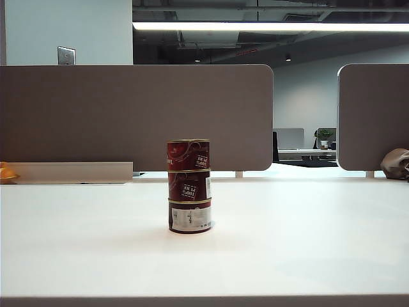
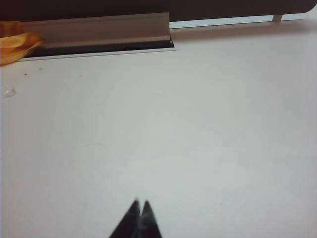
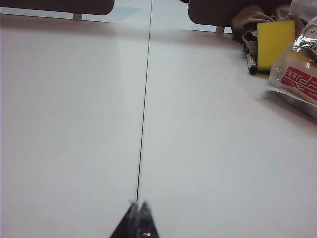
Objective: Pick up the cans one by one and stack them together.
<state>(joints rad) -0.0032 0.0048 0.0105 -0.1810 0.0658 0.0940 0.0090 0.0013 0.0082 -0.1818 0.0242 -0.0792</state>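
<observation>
Over on the left, the left gripper (image 2: 140, 204) has its fingertips pinched together with nothing between them, just hanging over bare white table (image 2: 198, 124); its wrist view shows no cans, only a grey rail (image 2: 99, 29) and something orange (image 2: 15, 44) at the far edge. Mid-table, the three cans (image 1: 189, 186) sit in one neat upright stack, the white-label one at the bottom, no arm near them. On the right, the right gripper (image 3: 138, 204) is pinched closed too and empty, over the table seam (image 3: 143, 114), with a yellow sponge (image 3: 275, 42) and a plastic bag (image 3: 297, 74) off at the far side.

Three dark red cans (image 1: 189, 186) with gold rims and white label panels; white table (image 1: 307, 243).
</observation>
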